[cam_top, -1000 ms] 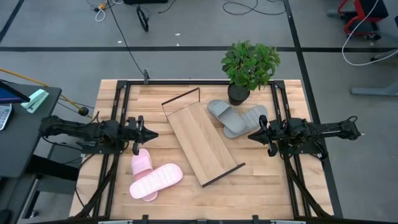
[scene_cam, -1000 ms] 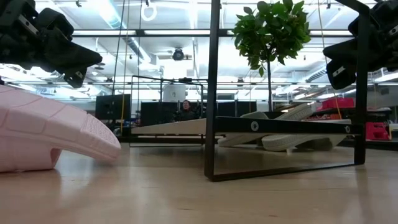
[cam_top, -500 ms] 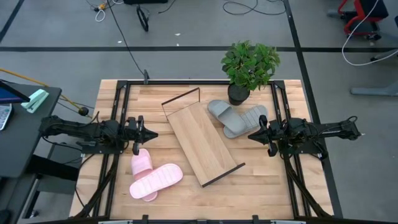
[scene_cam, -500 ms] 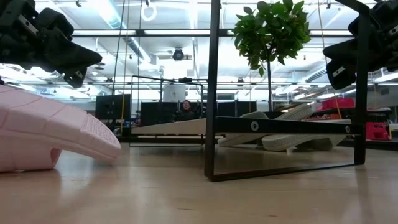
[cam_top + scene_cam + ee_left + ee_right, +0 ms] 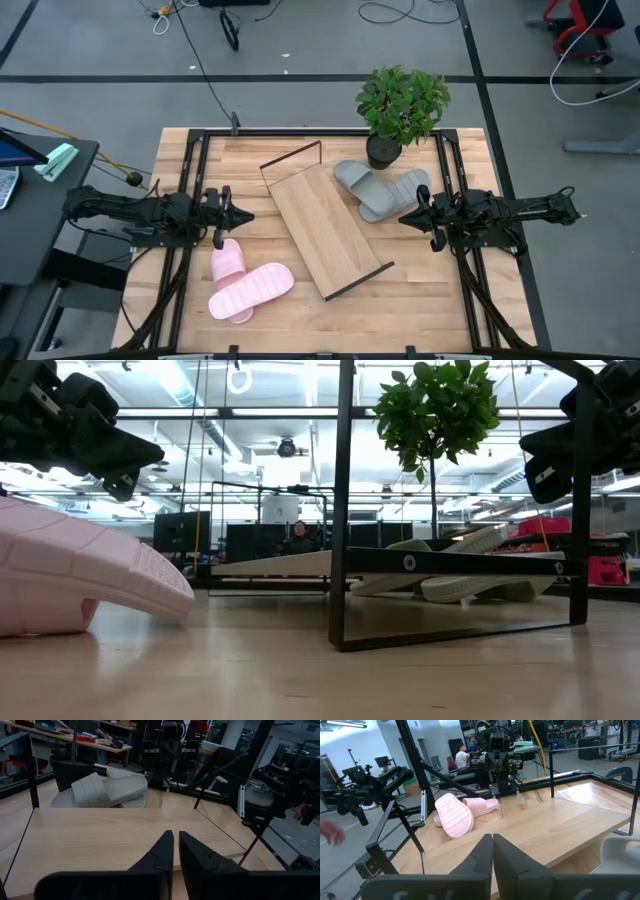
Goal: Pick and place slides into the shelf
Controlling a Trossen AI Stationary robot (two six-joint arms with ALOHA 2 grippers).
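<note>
The shelf (image 5: 325, 228), a light-wood board with black wire frames at both ends, lies slantwise mid-table. Two pink slides (image 5: 245, 285) lie near the front left, one leaning over the other. Two grey slides (image 5: 380, 190) lie overlapping at the shelf's far right, beside the plant pot. My left gripper (image 5: 245, 215) hovers shut at the table's left, above the pink slides' far end, pointing level at the shelf (image 5: 115, 835). My right gripper (image 5: 403, 218) hovers shut at the right, near the grey slides. Neither touches anything.
A potted green plant (image 5: 400, 110) stands at the table's far edge, right of centre. Black frame rails (image 5: 185, 200) run along the table's left and right sides. People show in the room beyond the table (image 5: 462, 757).
</note>
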